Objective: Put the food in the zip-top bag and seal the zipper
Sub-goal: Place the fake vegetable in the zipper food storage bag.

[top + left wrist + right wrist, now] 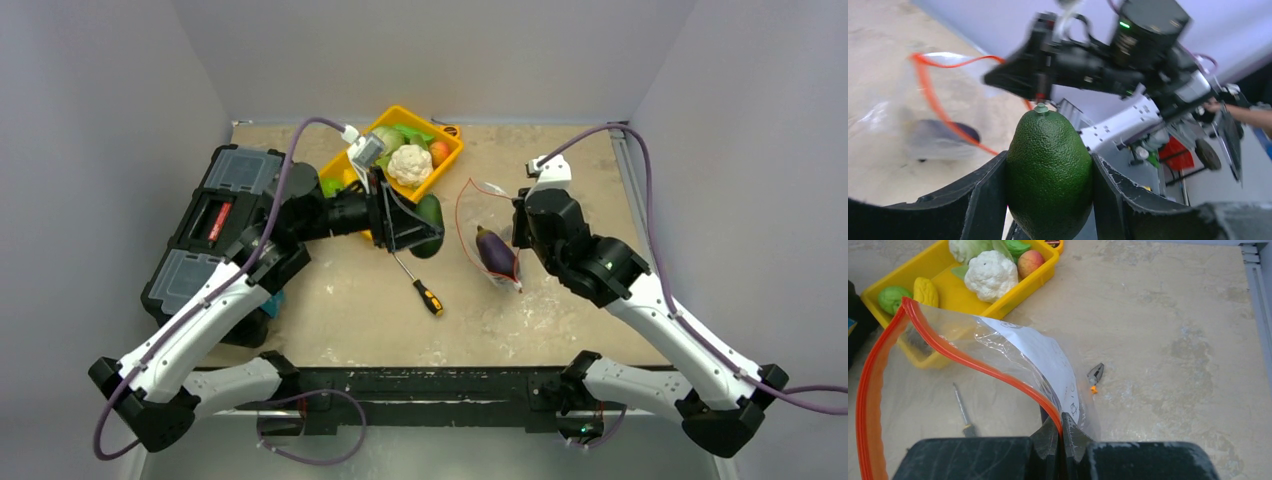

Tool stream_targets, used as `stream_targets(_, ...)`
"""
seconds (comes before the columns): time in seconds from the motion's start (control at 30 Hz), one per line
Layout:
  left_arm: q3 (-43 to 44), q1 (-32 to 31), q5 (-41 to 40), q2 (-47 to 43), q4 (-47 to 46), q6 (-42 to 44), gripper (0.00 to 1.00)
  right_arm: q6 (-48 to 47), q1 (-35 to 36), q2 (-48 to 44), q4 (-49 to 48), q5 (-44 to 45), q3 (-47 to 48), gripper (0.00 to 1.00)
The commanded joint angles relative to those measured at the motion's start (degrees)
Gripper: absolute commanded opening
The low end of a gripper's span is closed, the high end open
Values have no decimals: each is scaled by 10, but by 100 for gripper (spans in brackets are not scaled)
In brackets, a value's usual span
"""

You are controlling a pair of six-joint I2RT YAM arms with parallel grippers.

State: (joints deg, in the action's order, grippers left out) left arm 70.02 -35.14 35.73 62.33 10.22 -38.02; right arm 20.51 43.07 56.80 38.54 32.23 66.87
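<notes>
My left gripper (424, 228) is shut on the dark green avocado (432, 214), held off the table between the yellow tray and the bag; in the left wrist view it fills the gap between the fingers (1049, 165). The clear zip-top bag (487, 225) lies open, its red-orange zipper (948, 347) curving wide. The purple eggplant (495, 250) lies inside it. My right gripper (1062, 432) is shut on the zipper strip at the bag's right edge (516, 240). The cauliflower (993, 275), cabbage (968, 247), orange-red fruit (1030, 261), corn (927, 290) and lime (893, 297) lie in the tray.
The yellow tray (448, 158) stands at the back centre. A black toolbox (215, 225) sits at the left under the left arm. A screwdriver (420, 285) lies to the left of the bag. Small pliers (1095, 376) lie on the table beyond the bag.
</notes>
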Motion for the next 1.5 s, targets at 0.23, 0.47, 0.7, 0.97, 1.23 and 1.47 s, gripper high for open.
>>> stream_targets(0.23, -119, -108, -41, -36, -274, 198, 25, 8, -1, 29, -35, -106, 38, 0)
stream_targets(0.47, -68, -115, -53, 34, -254, 299, 29, 7, -1, 32, -37, -111, 42, 0)
stream_targets(0.7, -45, -119, -76, 74, -270, 333, 31, 7, -1, 37, -46, -125, 37, 0)
stream_targets(0.97, -8, -118, -95, 118, -239, 371, 35, 8, -1, 31, -50, -130, 35, 0)
stream_targets(1.23, -5, -118, -151, 147, -254, 405, 52, 8, -1, 26, -47, -130, 35, 0)
stream_targets(1.47, 6, -116, -214, 143, -195, 393, 93, 8, -1, 20, -43, -124, 36, 0)
